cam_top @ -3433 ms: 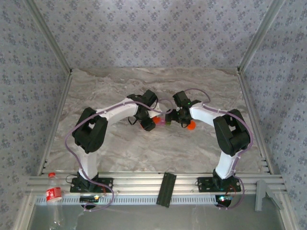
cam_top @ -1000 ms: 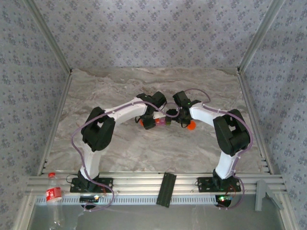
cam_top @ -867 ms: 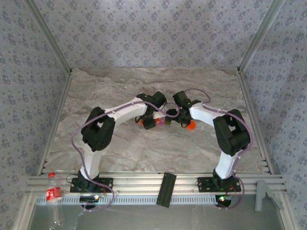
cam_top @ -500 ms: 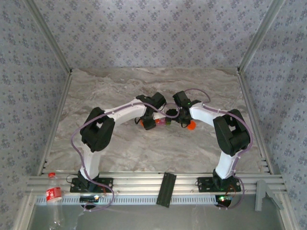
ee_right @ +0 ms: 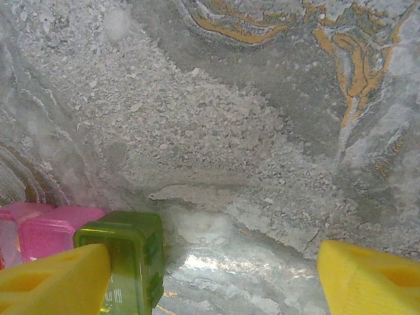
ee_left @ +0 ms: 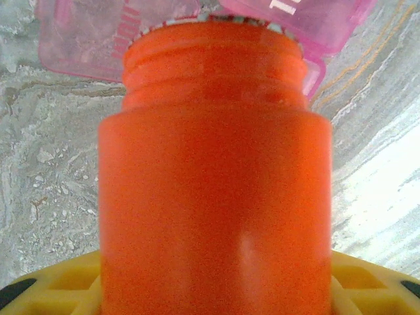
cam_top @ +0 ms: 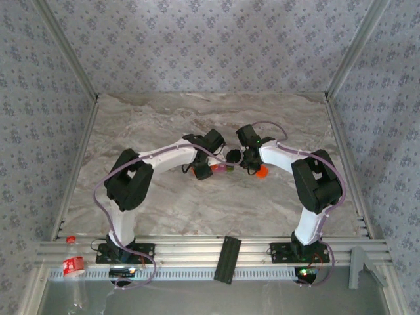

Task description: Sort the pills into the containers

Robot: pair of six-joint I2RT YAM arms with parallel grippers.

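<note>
- While my left gripper sits over mid-table, its jaws pinch the orange bottle. Yellow pads show at 7 and 5 o'clock of the left wrist view w/ the bottle body wedged between them.
- Bottle's threaded neck points to 12 o'clock, mouth open. What's inside is hidden from me.
- Past the neck lies the pink compartment at 11 o'clock. Its pink lid stands open at 1 o'clock.
- Neck rim overlaps the pink plastic; touching or just above it, can't tell.
- My right gripper has its jaws spread wide. One yellow fingertip is at 7 o'clock of the right wrist view, the other at 5 o'clock, w/ bare marble table between them.
- Olive-green compartment stands upright just beside the 7 o'clock fingertip, on its inner side. The tip overlaps its lower corner; contact unclear.
- The pink one joins the green one on its 9 o'clock side.
- From the top cam, the containers lie mid-table between both grippers: at 3 o'clock of my left one, approx 8 o'clock of my right one.
- Left arm reaches in from 8 o'clock, right arm from 4 o'clock.
- Small orange round thing rests on the table at 3 o'clock of the containers, close by the right arm. Can't tell what it is.
</note>
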